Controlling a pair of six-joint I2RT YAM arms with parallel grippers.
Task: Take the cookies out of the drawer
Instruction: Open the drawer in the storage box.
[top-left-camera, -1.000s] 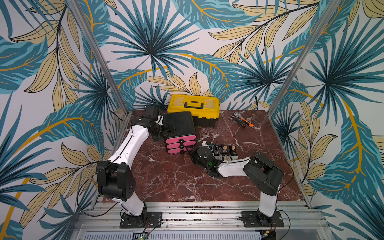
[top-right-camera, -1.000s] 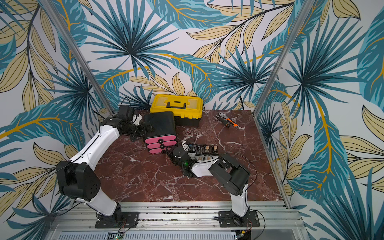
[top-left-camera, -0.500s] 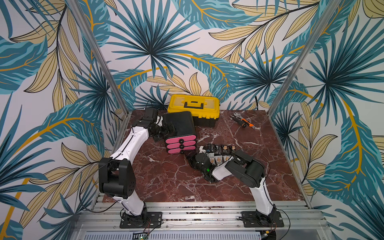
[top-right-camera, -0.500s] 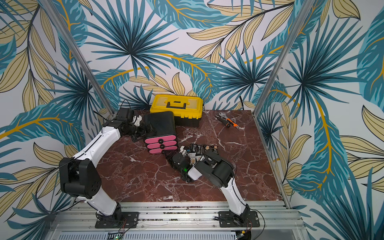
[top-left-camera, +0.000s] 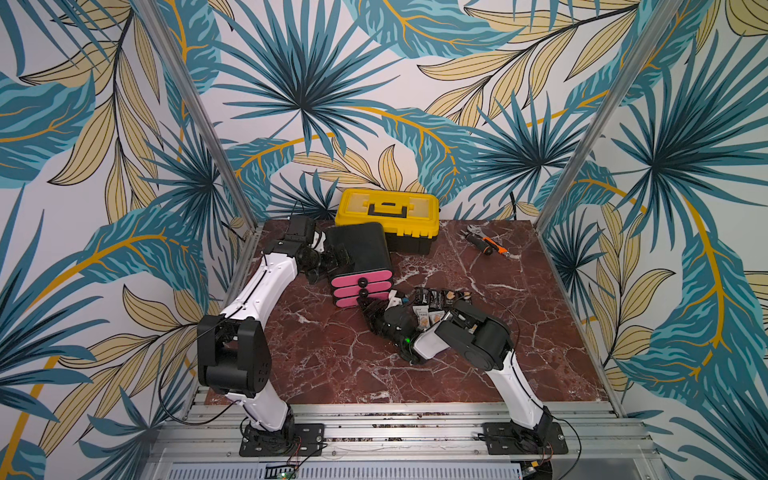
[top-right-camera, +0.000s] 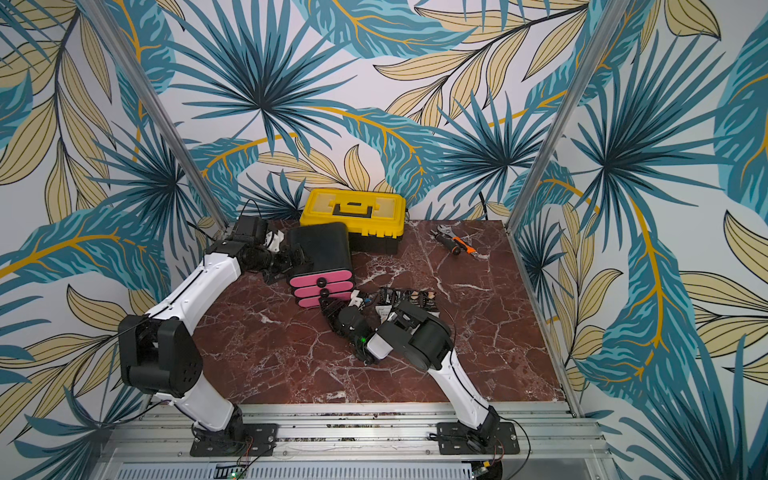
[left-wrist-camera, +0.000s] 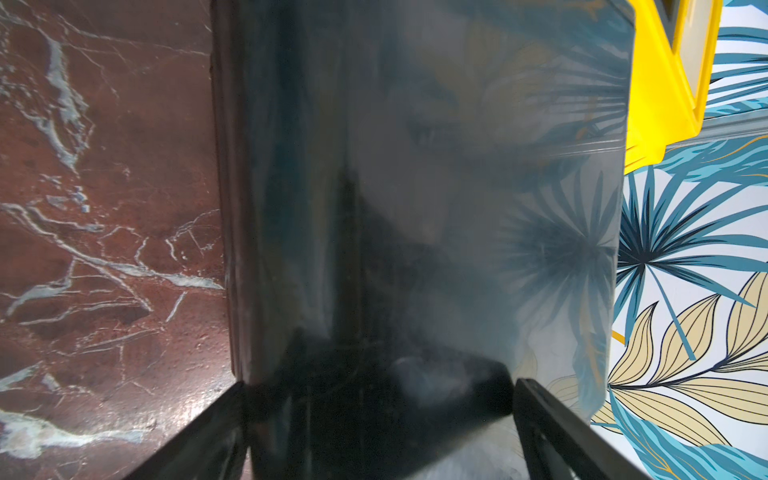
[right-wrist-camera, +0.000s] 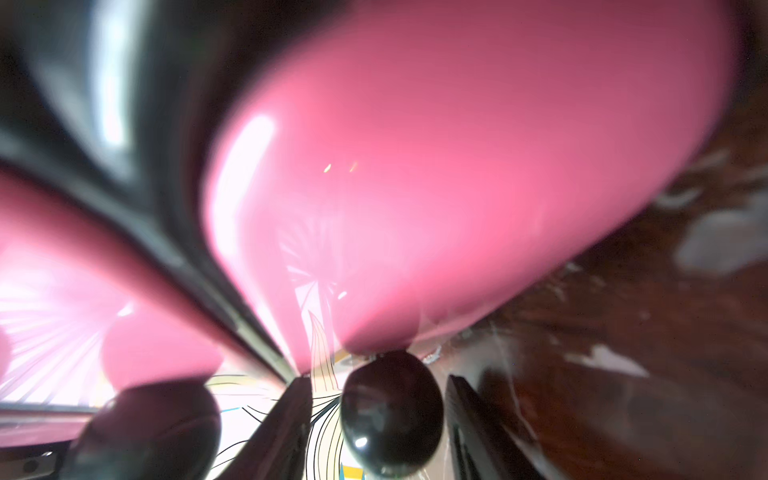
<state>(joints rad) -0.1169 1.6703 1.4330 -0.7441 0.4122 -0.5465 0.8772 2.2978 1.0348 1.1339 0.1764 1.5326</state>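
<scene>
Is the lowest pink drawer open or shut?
Shut, it seems: the lowest pink drawer lines up with those above. The right gripper has its knob between the fingers.

We record a red-brown, white-veined marble tabletop (top-left-camera: 332, 357) carrying a yellow plastic toolbox (top-left-camera: 388, 216) at the rear, touching a black drawer cabinet with pink fronts (top-left-camera: 360, 266). Orange-and-black hand tools (top-left-camera: 486, 245) lie close together near the back; wrapped snack packets (top-left-camera: 436, 297) lie scattered mid-table.

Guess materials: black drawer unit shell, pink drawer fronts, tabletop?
Drawer unit shell: probably glossy hard plastic; it mirrors the leaf wallpaper in the left wrist view. Pink drawer fronts: likely smooth glossy plastic, with sharp highlights in the right wrist view. Tabletop: red-brown with white veins, faint sheen; marble or a marble-look laminate, can't tell which.
</scene>
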